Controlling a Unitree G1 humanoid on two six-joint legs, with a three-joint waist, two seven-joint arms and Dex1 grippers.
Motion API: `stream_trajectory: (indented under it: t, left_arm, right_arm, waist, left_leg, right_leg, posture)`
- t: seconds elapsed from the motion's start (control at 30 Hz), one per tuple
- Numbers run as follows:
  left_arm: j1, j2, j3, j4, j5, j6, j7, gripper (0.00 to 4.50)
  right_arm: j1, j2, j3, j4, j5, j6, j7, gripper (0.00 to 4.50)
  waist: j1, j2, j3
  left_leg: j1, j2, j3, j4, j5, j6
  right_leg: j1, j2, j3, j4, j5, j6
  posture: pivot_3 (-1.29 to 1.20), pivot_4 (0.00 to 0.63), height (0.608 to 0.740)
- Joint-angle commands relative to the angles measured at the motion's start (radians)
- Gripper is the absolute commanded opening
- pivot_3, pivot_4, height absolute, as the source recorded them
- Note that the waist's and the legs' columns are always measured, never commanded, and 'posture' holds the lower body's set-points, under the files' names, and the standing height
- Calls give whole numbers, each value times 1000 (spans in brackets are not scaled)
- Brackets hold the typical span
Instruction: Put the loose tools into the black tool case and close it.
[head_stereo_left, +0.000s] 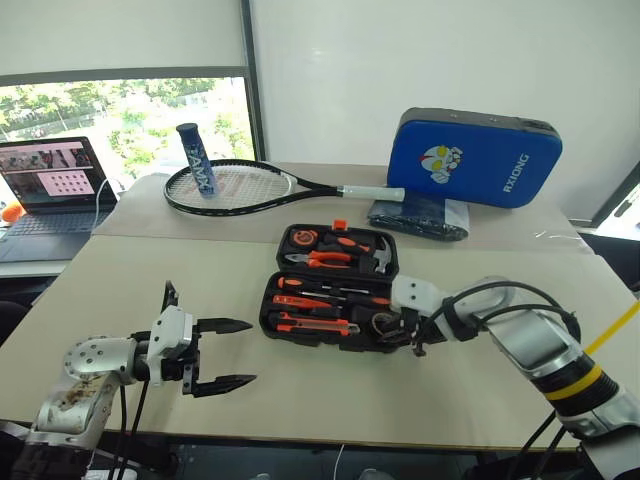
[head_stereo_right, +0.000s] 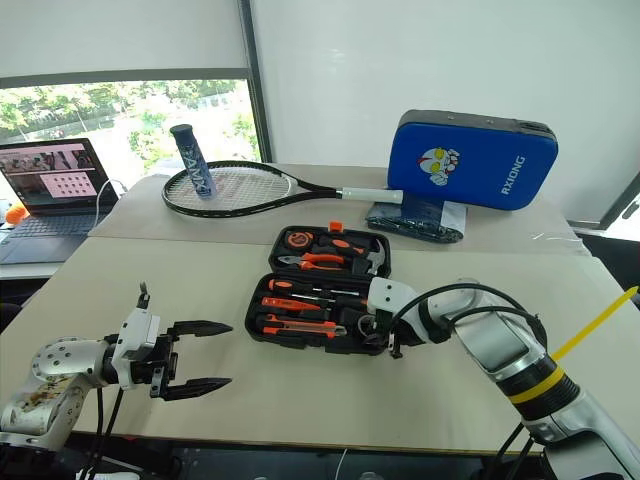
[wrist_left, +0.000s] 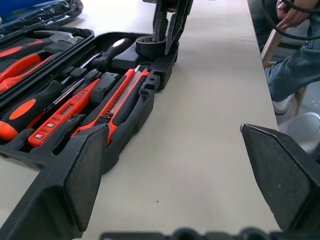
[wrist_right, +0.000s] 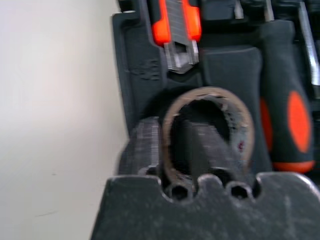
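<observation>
Black tool case (head_stereo_left: 330, 290) lying open on the bench (head_stereo_left: 120, 290), lid half away from the robot, tray half nearer. Screwdrivers (head_stereo_left: 300, 284), tester screwdriver (wrist_left: 57, 120) and utility knife (head_stereo_left: 315, 323) already sitting in the tray slots. Hammer (head_stereo_left: 381, 254), pliers (head_stereo_left: 325, 259) and tape measure (head_stereo_left: 304, 239) up in the lid half. Right gripper (head_stereo_left: 410, 330) down at the tray's right corner, one finger poked through the small black tape roll (wrist_right: 210, 132), the other just outside its wall, roll resting in its corner recess; can't tell whether still pinched or let go. Left gripper (head_stereo_left: 222, 355) hovering over the bench left of the case, fingers (head_stereo_left: 225, 325) spread wide, holding nothing. Racket (head_stereo_left: 230, 187) and blue pad (head_stereo_left: 480, 160) further back.
</observation>
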Motion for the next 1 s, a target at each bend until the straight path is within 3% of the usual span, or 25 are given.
stream_trajectory:
  t: [0.03,0.2,0.37,0.4,0.5,0.8,0.87,1.0]
  left_arm:
    - [-17,11,15,5,2,-17,-3,4500]
    - [-34,0,31,20,-8,4,33,4500]
    - [-83,-1,40,97,30,26,116,4500]
    - [-106,-2,35,130,51,35,147,4242]
    - [-202,-31,25,245,114,45,255,3504]
    - [-484,-190,-66,546,285,69,488,261]
    - [-517,-215,-92,579,310,76,500,0]
    - [-536,-240,-143,581,334,132,468,0]
  right_arm:
    - [-5,-22,-47,-7,38,4,48,2634]
    - [13,-37,-173,-32,156,-3,104,4285]
    - [120,-46,-338,17,235,-147,112,4444]
    - [135,-27,-369,49,240,-170,86,4480]
    - [167,-5,-391,173,179,-325,40,3742]
    - [80,127,-356,584,-76,-760,-295,656]
    - [61,159,-340,639,-108,-800,-338,33]
    - [58,212,-310,640,-120,-787,-340,33]
  waist:
    - [5,0,0]
    - [8,0,0]
    - [15,0,0]
    - [14,0,0]
    - [14,0,0]
    - [9,0,0]
    - [7,0,0]
    - [4,0,0]
  left_leg:
    - [0,0,0,0,0,0]
    - [-2,0,0,0,0,1]
    - [-3,0,-1,0,0,1]
    - [-3,0,-1,1,0,1]
    - [-2,0,-1,1,0,0]
    - [-2,-1,-1,2,0,0]
    - [-4,-1,-1,1,0,0]
    - [-13,-2,0,2,1,-2]
  right_leg:
    - [0,0,-1,0,0,0]
    - [-2,0,-1,0,0,0]
    - [-2,-1,-2,0,0,0]
    - [-1,0,-2,0,0,0]
    - [-1,1,-2,0,1,-1]
    - [-1,0,-2,1,2,0]
    - [-4,0,-1,2,2,-1]
    - [-16,0,1,11,2,-1]
  posture:
    - [0,150,740]
    - [0,150,740]
    - [0,150,740]
    - [0,150,740]
    - [0,150,740]
    - [0,150,740]
    - [0,150,740]
    - [0,150,740]
